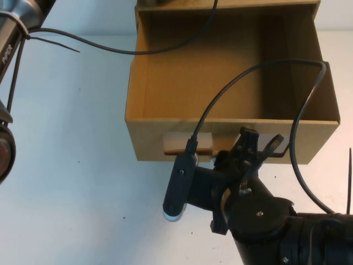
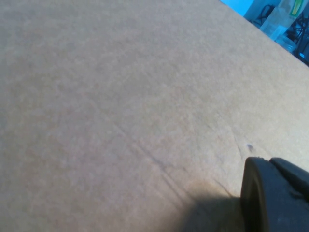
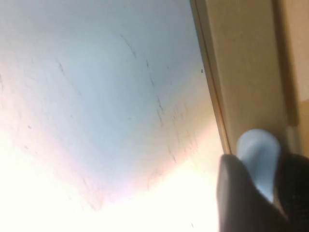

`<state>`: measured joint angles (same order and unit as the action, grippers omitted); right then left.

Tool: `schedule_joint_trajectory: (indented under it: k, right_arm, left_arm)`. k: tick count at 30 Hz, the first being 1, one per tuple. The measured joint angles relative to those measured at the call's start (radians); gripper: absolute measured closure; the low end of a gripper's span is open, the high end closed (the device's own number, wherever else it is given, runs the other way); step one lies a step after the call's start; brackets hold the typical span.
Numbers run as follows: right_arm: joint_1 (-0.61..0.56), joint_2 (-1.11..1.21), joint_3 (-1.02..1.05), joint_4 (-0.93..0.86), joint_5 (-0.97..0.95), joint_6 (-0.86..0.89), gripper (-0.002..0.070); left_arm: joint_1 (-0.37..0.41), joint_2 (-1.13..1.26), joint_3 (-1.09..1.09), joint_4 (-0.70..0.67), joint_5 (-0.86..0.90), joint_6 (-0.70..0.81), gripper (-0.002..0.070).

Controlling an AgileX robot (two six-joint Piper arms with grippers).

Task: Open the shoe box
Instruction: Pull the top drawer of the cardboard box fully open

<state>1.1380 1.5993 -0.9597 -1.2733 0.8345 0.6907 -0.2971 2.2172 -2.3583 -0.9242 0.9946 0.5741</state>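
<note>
The brown cardboard shoe box (image 1: 149, 141) stands open in the high view, its bare inside showing and its lid (image 1: 231, 4) raised at the far edge. My right gripper (image 1: 261, 142) is at the box's near wall, right of a pale label (image 1: 176, 143), open with nothing between its fingers. In the right wrist view the right gripper (image 3: 260, 183) hangs over the white table next to the box's lower edge (image 3: 241, 72). The left gripper (image 2: 275, 193) sits close against the table top, which fills most of the left wrist view. It does not show in the high view.
White table (image 1: 71, 176) lies to the left of and in front of the box. Black cables (image 1: 165, 49) loop over the box's inside and its near right corner. Part of the left arm (image 1: 5, 149) sits at the left edge.
</note>
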Motion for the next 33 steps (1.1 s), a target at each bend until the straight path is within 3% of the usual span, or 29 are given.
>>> schedule_joint_trajectory:
  k: [11, 22, 33]
  right_arm:
    - [0.005, -0.092, -0.019, 0.046, -0.015, 0.000, 0.0255]
    - [0.006, -0.299, -0.019, 0.071, -0.086, 0.000, 0.0234]
    - [0.006, -0.373, -0.019, 0.083, -0.096, 0.000, 0.0232]
  left_arm:
    - [0.000, -0.020, 0.004, 0.004, -0.005, -0.002, 0.0680]
    - [0.002, -0.155, 0.020, 0.063, 0.049, -0.003, 0.0680]
    - [0.074, -0.354, 0.020, 0.063, 0.101, -0.007, 0.0680]
